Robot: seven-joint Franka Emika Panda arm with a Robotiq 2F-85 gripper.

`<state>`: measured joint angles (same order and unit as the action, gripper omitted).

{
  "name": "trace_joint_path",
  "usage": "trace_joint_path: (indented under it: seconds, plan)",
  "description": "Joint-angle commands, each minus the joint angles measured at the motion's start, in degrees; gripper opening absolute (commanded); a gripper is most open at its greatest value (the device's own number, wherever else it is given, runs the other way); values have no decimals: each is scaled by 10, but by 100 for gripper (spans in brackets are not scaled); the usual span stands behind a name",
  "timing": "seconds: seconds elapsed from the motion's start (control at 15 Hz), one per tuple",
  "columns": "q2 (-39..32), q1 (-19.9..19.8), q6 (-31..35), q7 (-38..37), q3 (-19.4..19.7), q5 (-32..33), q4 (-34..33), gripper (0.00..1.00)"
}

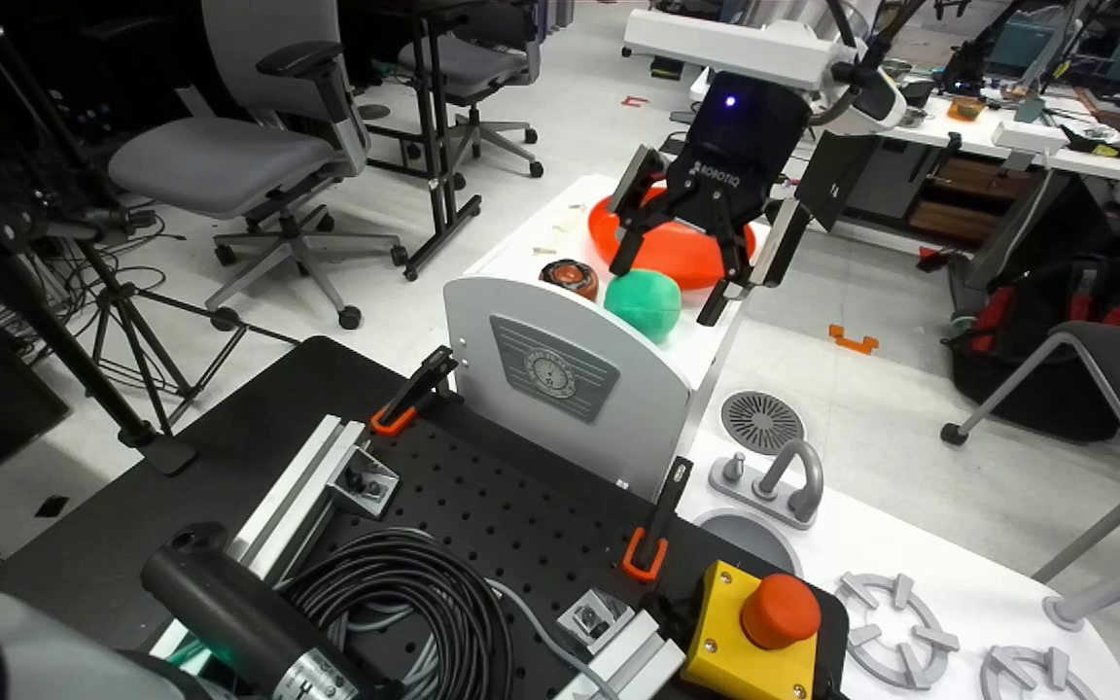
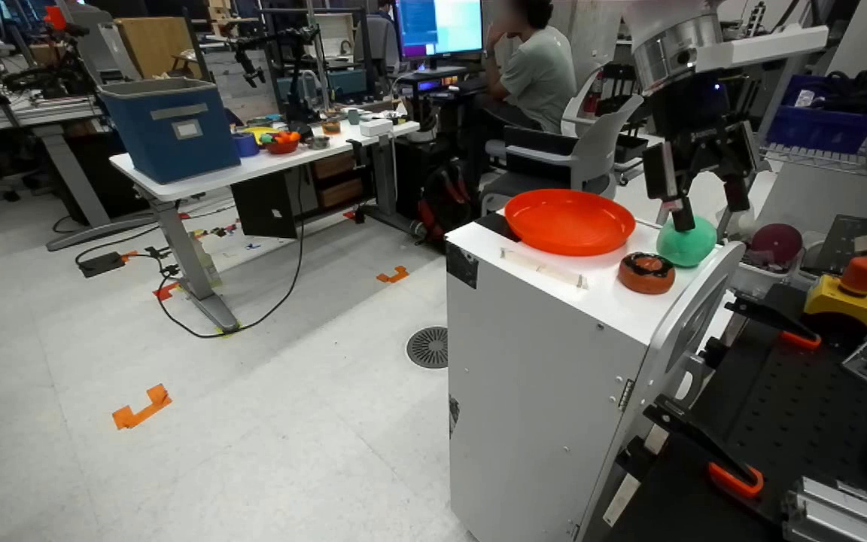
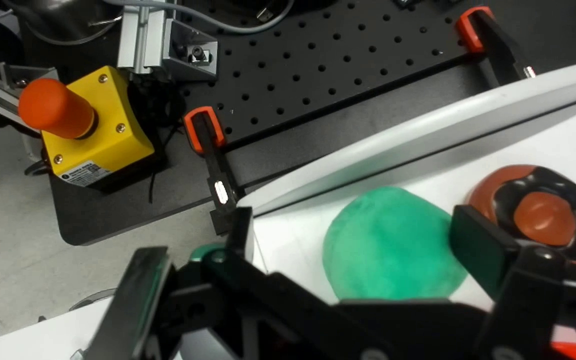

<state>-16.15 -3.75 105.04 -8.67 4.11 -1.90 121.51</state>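
Observation:
My gripper [image 1: 667,285] is open, fingers spread, above a green rounded soft-looking ball [image 1: 643,313]. In the wrist view, the ball [image 3: 393,245] lies between the fingers of the gripper [image 3: 359,237]. A gap shows on the left; the right finger overlaps the ball's edge, and I cannot tell if it touches. In an exterior view one fingertip of the gripper [image 2: 710,211] overlaps the top of the ball [image 2: 682,245]. A brown and black round object [image 2: 646,275] sits beside the ball; it also shows in the wrist view [image 3: 545,217]. An orange-red plate [image 2: 569,222] lies behind them.
The objects stand on a white cabinet top [image 2: 606,309]. An upright grey panel [image 1: 468,321] edges it next to the ball. Beyond is a black perforated table with clamps [image 1: 652,525] and a yellow emergency-stop box [image 1: 745,647]. A toy faucet [image 1: 803,476] stands on a lower white surface.

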Motion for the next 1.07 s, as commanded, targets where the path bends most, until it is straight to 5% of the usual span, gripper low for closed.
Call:
trace_joint_path:
  seconds: [0.0, 1.0]
  plan:
    - [13, -2, -18, -5, 3, -9, 4, 100]
    - [12, -10, -22, -6, 12, -7, 0, 100]
